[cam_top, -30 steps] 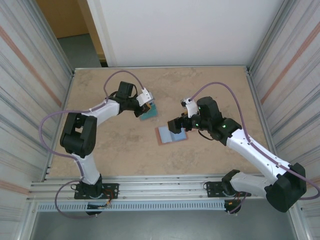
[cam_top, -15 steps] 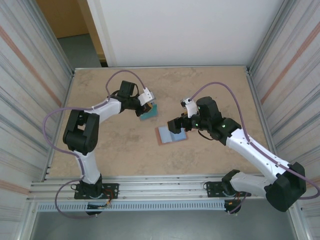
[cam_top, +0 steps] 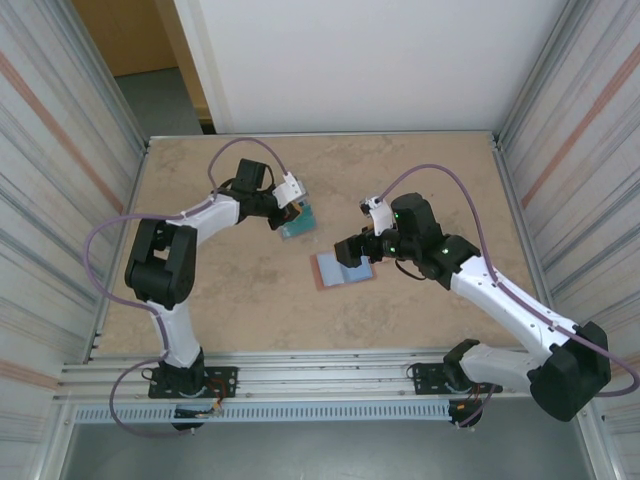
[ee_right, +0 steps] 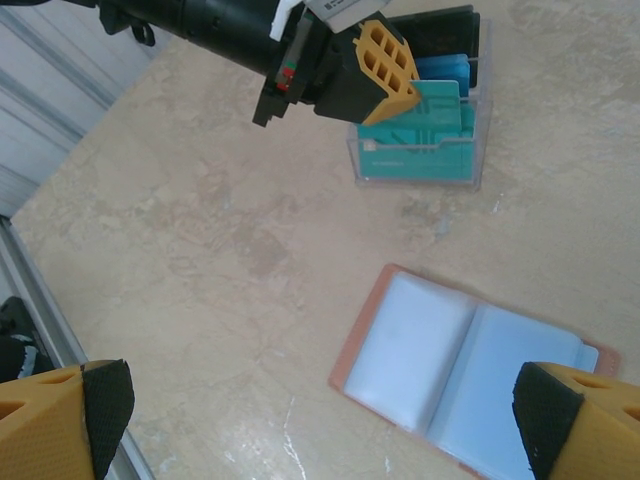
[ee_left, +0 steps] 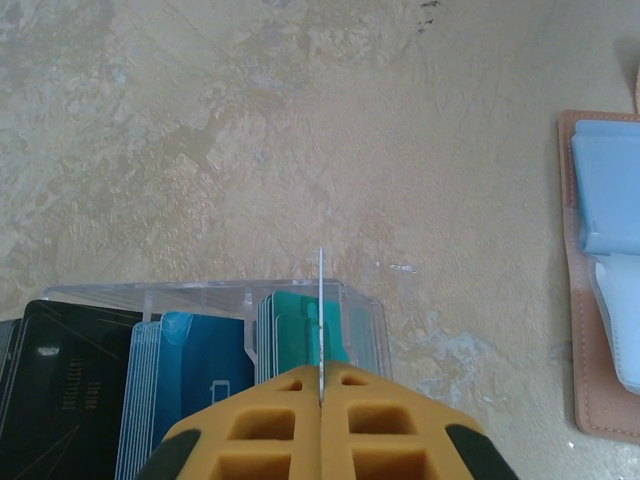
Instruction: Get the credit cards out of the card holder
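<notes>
**Now: left tool (ee_left: 320, 385) clenched on a credit card (ee_right: 432, 108)**

We see the left tool's yellow fingers (ee_left: 270, 425) pressed together on a thin teal credit card. The card shows edge-on in the left wrist view and broadside in the right wrist view. It stands upright above a clear tray (ee_right: 420, 175), over the end compartment where more teal cards (ee_left: 290, 325) are stacked. Blue cards (ee_left: 195, 370) fill the middle compartment and black cards (ee_left: 70, 370) the other end. We cannot tell whether the held card's lower edge touches the stack beneath it.

The card holder (ee_right: 462, 368) lies opened flat on the surface (ee_right: 200, 230), blue-grey lining up, near the tray but apart from it. Our right tool (cam_top: 348, 250) hovers above the card holder with its jaws spread wide, released and grasping nothing. Its fingertips (ee_right: 95, 405) sit at the bottom corners of the right wrist view.
</notes>
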Motion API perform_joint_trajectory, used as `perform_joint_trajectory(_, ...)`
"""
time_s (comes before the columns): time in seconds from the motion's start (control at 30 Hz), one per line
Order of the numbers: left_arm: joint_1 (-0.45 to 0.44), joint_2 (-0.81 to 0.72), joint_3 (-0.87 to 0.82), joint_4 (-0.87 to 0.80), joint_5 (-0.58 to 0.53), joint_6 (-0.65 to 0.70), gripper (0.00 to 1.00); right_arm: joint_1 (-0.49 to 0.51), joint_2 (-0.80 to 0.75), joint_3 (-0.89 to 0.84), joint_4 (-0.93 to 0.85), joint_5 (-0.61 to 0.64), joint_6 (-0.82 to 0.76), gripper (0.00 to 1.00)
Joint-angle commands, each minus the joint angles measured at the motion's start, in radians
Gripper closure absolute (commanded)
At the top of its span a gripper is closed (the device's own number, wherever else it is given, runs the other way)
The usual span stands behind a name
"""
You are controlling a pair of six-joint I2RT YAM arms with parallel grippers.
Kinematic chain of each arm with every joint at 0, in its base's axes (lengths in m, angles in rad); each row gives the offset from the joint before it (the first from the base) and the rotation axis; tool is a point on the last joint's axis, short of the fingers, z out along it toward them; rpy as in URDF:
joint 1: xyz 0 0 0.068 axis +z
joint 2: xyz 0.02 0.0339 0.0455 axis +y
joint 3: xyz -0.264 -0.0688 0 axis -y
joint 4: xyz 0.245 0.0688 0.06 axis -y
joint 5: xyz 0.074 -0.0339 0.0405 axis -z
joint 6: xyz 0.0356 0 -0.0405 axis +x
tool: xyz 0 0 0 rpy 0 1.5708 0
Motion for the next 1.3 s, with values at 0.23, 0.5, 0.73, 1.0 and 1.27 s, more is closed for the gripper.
perform_joint_trajectory(0.23,0.008,0.021,0.046,-0.062,-0.025,0.028,0.92,-0.004,-0.001,0.013,0.003,-0.009,0.024,0.01)
perform_joint_trajectory(0.5,0.007,0.043,0.059,-0.1,-0.062,0.041,0.85,-0.005,-0.008,0.015,-0.007,-0.005,0.019,0.01)
perform_joint_trajectory(0.73,0.006,0.029,0.06,-0.1,-0.055,0.035,0.84,-0.006,-0.011,0.016,-0.006,-0.005,0.02,0.01)
perform_joint_trajectory(1.0,0.002,-0.142,-0.033,-0.004,-0.085,-0.047,0.81,-0.018,-0.058,-0.008,0.002,0.063,0.027,0.01)
perform_joint_trajectory(1.27,0.0,-0.393,-0.244,0.12,-0.203,-0.163,0.69,-0.104,-0.193,-0.088,0.026,0.186,0.081,0.01)
